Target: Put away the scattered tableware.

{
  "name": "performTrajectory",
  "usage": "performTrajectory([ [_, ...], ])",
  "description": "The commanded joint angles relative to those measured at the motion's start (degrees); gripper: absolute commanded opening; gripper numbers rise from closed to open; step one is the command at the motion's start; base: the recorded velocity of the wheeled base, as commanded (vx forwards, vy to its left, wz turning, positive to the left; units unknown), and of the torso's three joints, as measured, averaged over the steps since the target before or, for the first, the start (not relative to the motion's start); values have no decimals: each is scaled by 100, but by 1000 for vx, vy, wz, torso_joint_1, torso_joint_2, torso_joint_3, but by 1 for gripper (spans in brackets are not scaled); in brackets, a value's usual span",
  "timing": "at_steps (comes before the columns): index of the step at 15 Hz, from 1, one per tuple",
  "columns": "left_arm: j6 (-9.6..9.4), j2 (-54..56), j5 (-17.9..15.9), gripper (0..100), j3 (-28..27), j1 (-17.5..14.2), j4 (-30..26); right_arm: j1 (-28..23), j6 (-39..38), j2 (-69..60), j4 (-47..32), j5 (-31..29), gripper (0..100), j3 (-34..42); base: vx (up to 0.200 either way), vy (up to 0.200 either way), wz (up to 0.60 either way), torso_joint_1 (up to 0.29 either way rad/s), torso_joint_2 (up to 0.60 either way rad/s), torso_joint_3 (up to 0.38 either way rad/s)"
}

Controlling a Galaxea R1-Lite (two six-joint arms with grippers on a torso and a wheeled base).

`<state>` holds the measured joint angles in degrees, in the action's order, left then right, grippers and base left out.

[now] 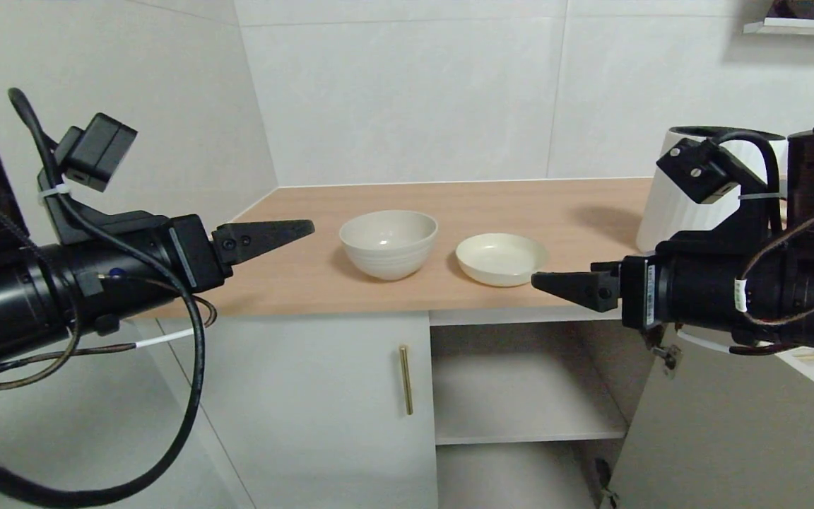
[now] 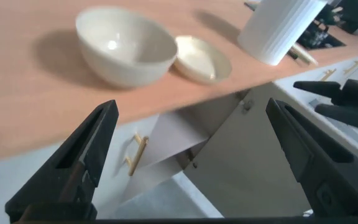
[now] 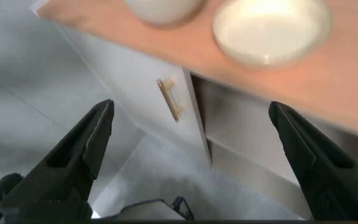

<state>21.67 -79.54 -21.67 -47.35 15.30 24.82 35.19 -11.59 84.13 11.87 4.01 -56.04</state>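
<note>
**Operator:** Report the left side of the station.

**Technician:** The left gripper hangs above the left front of the wooden countertop. Its fingers are spread wide with nothing between them. In the head view its tip lies left of the bowl and is apart from it. Below the counter edge, the left cabinet door is closed. Its brass handle stands vertical near the door's right edge.

**Operator:** Location of the tableware?

**Technician:** Both pieces rest upright on the countertop, near its front edge. The bowl is cream-coloured, deep and lightly ribbed on the outside. The shallow dish sits just beside it on the right, with a narrow gap between them. Neither piece is held.

**Operator:** Report the right side.

**Technician:** The right gripper is level with the counter's front edge, just in front of the shallow dish and not touching it. Its fingers are also wide apart and hold nothing. Beneath it, the right cabinet compartment is open and shows one shelf. The open door is swung out to the right. A ribbed white container stands upright at the right rear of the countertop, well apart from the dish.
</note>
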Motion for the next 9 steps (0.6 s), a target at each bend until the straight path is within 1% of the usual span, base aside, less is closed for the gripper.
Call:
performTrajectory([
  [1,3,-167,5,100,-38,-1,-12,-13,-1,69,69,3,100,14,0,0,0,183,-461,-300],
  [2,-5,-176,-3,100,-64,8,-12,-21,-1,104,157,3,100,14,0,0,0,178,-461,-281],
  [4,-5,-386,-3,100,-495,8,-118,-127,-1,209,245,21,100,-3,0,0,0,193,-471,-276],
  [5,-5,-571,-3,100,-917,8,-496,-144,34,315,342,12,100,5,0,0,0,203,-486,-281],
  [7,-5,-694,-3,100,-1242,8,-1120,-144,43,543,579,-58,100,-12,0,0,0,168,-390,-227],
  [8,-14,-782,-3,100,-1488,8,-1419,-144,105,710,843,-243,100,-3,0,0,0,76,-163,-105],
  [9,-14,-808,-3,100,-1760,8,-1796,-144,245,939,1142,-630,100,-21,0,0,0,32,-100,-56],
])
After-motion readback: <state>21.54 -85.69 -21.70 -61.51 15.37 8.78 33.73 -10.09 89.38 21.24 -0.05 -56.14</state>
